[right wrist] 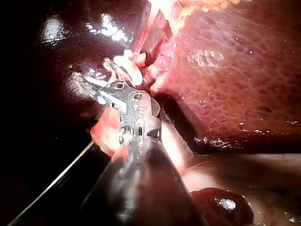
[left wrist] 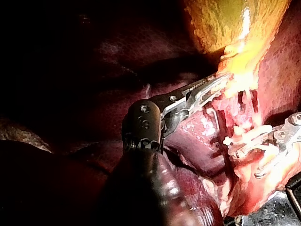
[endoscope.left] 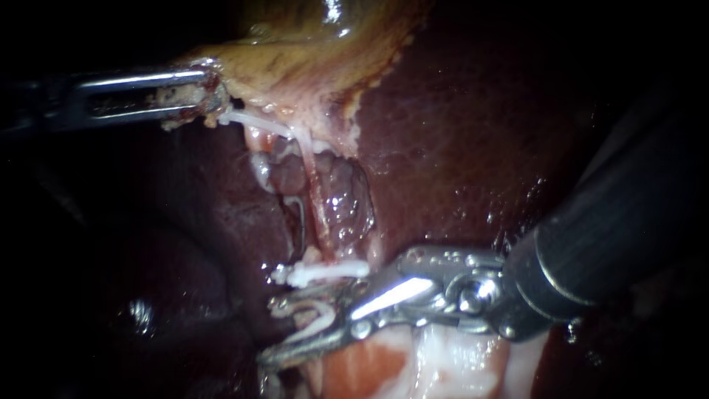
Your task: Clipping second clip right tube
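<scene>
The liver (endoscope.left: 473, 133) is dark maroon with a fine grainy mottle and wet white glints. The gallbladder (endoscope.left: 295, 59) is ochre yellow streaked with brown, paling to pink at its edge. The tube (endoscope.left: 314, 199) is pale pink beside purplish-red tissue. The clip (endoscope.left: 325, 273) on it is white, as is the second clip (endoscope.left: 314, 319) in the right instrument (endoscope.left: 273, 331), whose jaws are bright silver on a black shaft. The left instrument (endoscope.left: 203, 92) has silver jaws flecked tan and red, on a dark grey shaft
</scene>
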`<action>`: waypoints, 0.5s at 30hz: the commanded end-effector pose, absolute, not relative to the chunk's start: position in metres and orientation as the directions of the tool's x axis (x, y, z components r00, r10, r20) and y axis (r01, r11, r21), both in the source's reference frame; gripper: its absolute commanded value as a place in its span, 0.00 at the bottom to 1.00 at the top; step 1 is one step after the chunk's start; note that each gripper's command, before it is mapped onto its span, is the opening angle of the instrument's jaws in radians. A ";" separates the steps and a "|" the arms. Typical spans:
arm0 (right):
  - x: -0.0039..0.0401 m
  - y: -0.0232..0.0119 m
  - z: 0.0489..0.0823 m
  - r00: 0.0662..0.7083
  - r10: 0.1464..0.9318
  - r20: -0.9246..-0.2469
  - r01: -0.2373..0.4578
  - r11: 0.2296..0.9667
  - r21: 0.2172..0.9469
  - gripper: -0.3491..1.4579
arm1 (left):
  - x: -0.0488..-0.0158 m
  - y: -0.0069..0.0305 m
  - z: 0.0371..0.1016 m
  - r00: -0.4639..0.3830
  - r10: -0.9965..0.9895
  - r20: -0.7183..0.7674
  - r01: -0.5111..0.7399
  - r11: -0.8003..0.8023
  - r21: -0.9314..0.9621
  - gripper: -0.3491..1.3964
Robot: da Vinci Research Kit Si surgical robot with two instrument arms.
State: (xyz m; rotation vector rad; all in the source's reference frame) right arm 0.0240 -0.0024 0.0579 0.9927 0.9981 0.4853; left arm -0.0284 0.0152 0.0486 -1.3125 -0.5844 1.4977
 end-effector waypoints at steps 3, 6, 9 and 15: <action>0.0237 -0.0023 0.0577 0.490 0.735 -0.468 0.087 0.493 0.865 0.46 | -0.0283 0.0152 0.0486 0.110 0.896 -0.430 -0.367 -0.366 -0.855 0.00; 0.0231 -0.0020 0.0572 0.491 0.736 -0.466 0.089 0.490 0.867 0.46 | -0.0282 0.0152 0.0486 0.109 0.896 -0.430 -0.367 -0.366 -0.855 0.00; 0.0223 -0.0015 0.0563 0.491 0.737 -0.463 0.093 0.484 0.870 0.47 | -0.0281 0.0152 0.0486 0.109 0.896 -0.430 -0.366 -0.366 -0.855 0.00; 0.0198 0.0007 0.0538 0.477 0.753 -0.455 0.082 0.477 0.875 0.47 | -0.0279 0.0151 0.0486 0.108 0.896 -0.430 -0.365 -0.367 -0.856 0.00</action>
